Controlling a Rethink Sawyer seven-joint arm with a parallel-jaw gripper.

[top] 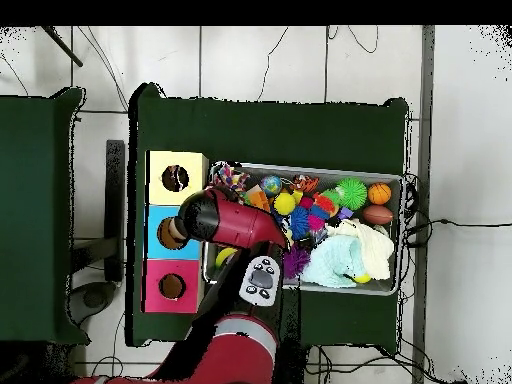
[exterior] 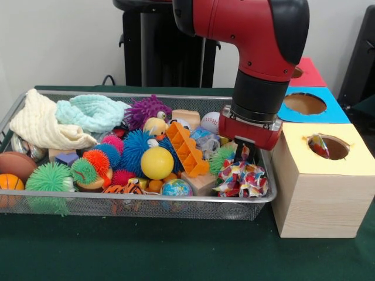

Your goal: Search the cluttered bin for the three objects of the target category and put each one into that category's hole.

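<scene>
The silver wire-mesh bin [exterior: 146,206] is full of toys; in the overhead view it [top: 300,168] lies right of the boxes. A white cloth piece with multicoloured dots [exterior: 243,178] lies crumpled at the bin's right end; it also shows in the overhead view [top: 232,180]. My gripper [exterior: 243,153] hangs straight down, its tip at the top of this cloth. It grips the cloth. Another dotted cloth piece [exterior: 318,145] sticks out of the yellow-surround hole [exterior: 335,149] in the pale wooden box [exterior: 319,199]. In the overhead view the arm hides the gripper.
Behind the wooden box stand a blue-surround box [exterior: 304,104] and a red one [exterior: 307,73]. The bin holds a cream towel [exterior: 41,126], a teal cloth [exterior: 94,112], a yellow ball [exterior: 157,163], an orange plastic piece [exterior: 186,149], several spiky balls and a basketball [exterior: 14,165].
</scene>
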